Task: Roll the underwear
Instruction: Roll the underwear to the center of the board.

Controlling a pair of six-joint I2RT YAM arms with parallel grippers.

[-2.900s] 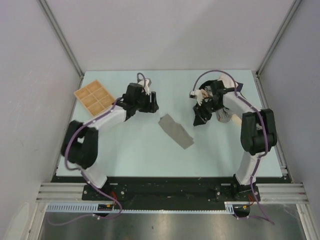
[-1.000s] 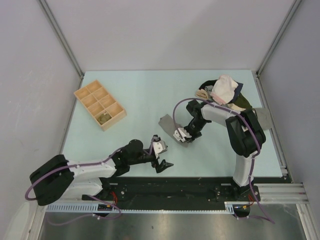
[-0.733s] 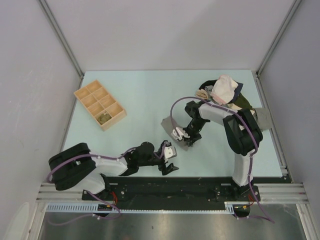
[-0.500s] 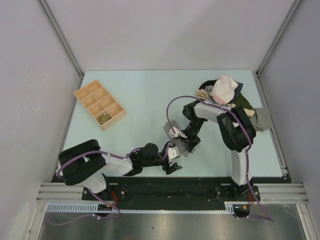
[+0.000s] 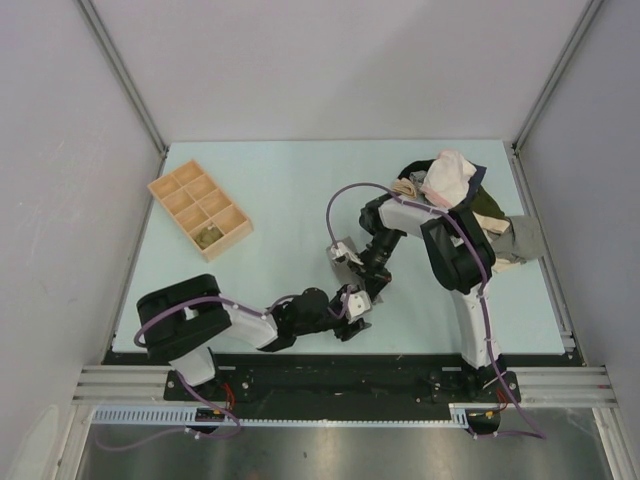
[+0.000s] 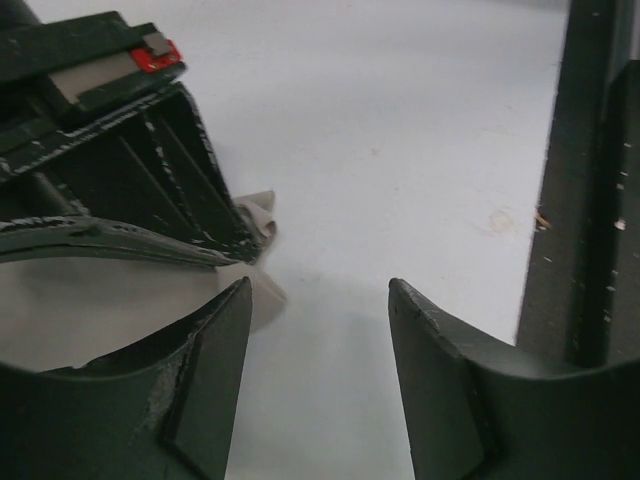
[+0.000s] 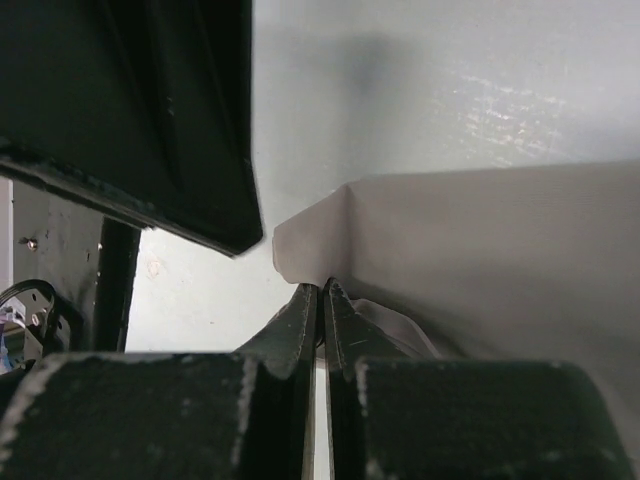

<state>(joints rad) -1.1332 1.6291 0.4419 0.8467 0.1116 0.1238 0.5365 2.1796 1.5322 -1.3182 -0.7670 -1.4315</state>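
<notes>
The taupe-grey underwear (image 5: 346, 244) lies flat at the table's middle, mostly covered by both grippers in the top view. My right gripper (image 5: 366, 278) is down on its near end; in the right wrist view its fingers (image 7: 322, 292) are shut on a lifted corner fold of the underwear (image 7: 480, 250). My left gripper (image 5: 352, 306) lies low along the near edge, right next to it. In the left wrist view it is open (image 6: 318, 300) and empty, with the underwear's corner (image 6: 262, 215) and the right gripper (image 6: 120, 150) just left of it.
A tan compartment tray (image 5: 200, 210) sits at the back left. A pile of clothes (image 5: 450, 185), with a pale pink-white garment on top and a dark one (image 5: 487, 206) beside it, sits at the back right. A grey cloth (image 5: 522, 238) lies at the right edge.
My left arm swung from the back left to the near edge, its gripper sliding right toward the underwear. My right gripper came down onto the underwear's near end.
</notes>
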